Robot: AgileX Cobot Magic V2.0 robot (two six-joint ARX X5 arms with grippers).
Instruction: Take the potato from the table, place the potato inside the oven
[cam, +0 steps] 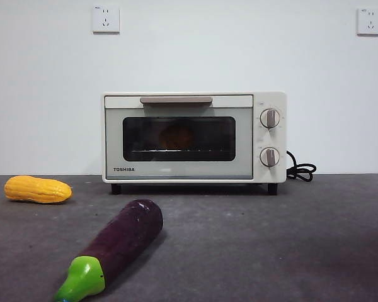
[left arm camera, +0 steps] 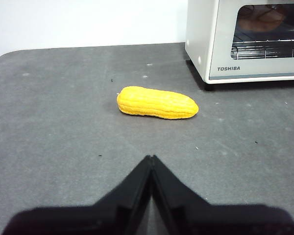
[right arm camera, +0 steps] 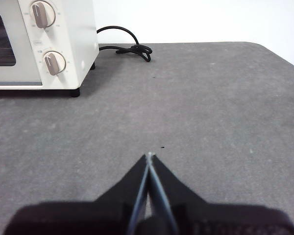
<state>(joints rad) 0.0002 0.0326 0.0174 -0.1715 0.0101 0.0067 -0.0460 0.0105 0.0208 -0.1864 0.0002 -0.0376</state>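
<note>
The cream Toshiba oven (cam: 194, 137) stands at the back of the grey table (cam: 271, 239) with its door closed. Behind the dark glass, the orange-brown potato (cam: 176, 136) rests on the wire rack; the left wrist view also shows the potato (left arm camera: 264, 18) dimly through the window. My left gripper (left arm camera: 150, 157) is shut and holds nothing, well above the table and short of the corn. My right gripper (right arm camera: 149, 155) is shut and holds nothing, over bare table to the right of the oven (right arm camera: 44, 44). Neither arm shows in the front view.
A yellow corn cob (cam: 38, 189) lies left of the oven, also in the left wrist view (left arm camera: 157, 103). A purple eggplant (cam: 116, 245) with a green stem lies in front. The oven's black cord (cam: 300, 170) coils behind its right side.
</note>
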